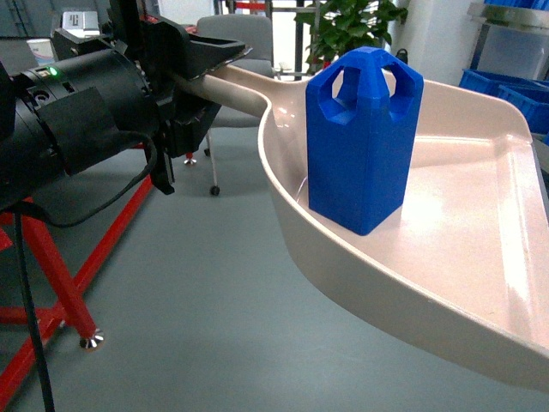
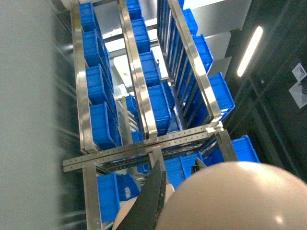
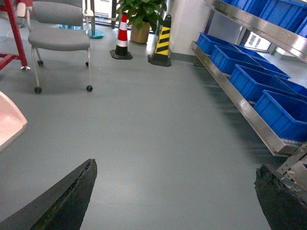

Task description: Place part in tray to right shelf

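The bright-blue part [image 1: 364, 142] stands upright inside the cream tray [image 1: 467, 206], near its handle end. My left gripper [image 1: 184, 86] is shut on the tray's long handle [image 1: 236, 86] and holds the tray level above the floor. From the left wrist, the gripper [image 2: 177, 165] has black fingers [image 2: 153, 191] against the tray's rounded back [image 2: 240, 196]. The right shelf [image 2: 139, 81] with blue crates fills that view. My right gripper [image 3: 176, 167] hangs open over bare floor, nothing between its fingers. The right shelf [image 3: 249, 110] runs along its right; a tray corner [image 3: 9, 122] shows at its left edge.
A grey wheeled chair [image 3: 60, 33], a red-and-white cone [image 3: 122, 36], a yellow-black striped post [image 3: 163, 40] and a potted plant [image 1: 347, 30] stand at the far side. A red metal frame [image 1: 60, 275] stands on the floor at left. Blue crates [image 1: 515, 86] sit far right.
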`<state>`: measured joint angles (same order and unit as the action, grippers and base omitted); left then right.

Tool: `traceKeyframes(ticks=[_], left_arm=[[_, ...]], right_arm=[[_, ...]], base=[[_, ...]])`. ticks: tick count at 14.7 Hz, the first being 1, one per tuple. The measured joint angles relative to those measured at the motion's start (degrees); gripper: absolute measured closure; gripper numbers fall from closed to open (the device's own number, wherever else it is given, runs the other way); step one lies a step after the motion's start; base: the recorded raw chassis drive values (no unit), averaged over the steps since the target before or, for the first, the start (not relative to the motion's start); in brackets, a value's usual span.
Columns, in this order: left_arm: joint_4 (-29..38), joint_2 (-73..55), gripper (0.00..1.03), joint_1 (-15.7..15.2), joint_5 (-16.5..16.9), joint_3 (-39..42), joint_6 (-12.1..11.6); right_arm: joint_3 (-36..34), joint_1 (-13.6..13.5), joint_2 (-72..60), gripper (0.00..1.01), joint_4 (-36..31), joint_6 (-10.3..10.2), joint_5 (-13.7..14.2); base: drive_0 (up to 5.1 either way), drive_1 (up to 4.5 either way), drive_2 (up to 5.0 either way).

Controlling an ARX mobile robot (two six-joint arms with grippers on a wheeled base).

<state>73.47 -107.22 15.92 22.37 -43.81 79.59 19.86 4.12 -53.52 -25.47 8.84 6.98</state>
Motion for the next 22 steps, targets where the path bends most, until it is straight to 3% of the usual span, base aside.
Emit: traceKeyframes(ticks=[7,22], left_arm=[[-0.04,0.00,0.90,-0.04,-0.04,0.00,-0.02],[-0.15,-0.20,0.90,0.00,-0.04,-0.13,0.00]], right_arm=[[0.02,0.00,0.00,0.03,-0.20,0.00,0.00],[0.02,0.00,-0.31,0.03,0.09,0.00,0.00]], base=[[-0.1,4.19,-4.4],[-1.6,-1.61,-1.6]])
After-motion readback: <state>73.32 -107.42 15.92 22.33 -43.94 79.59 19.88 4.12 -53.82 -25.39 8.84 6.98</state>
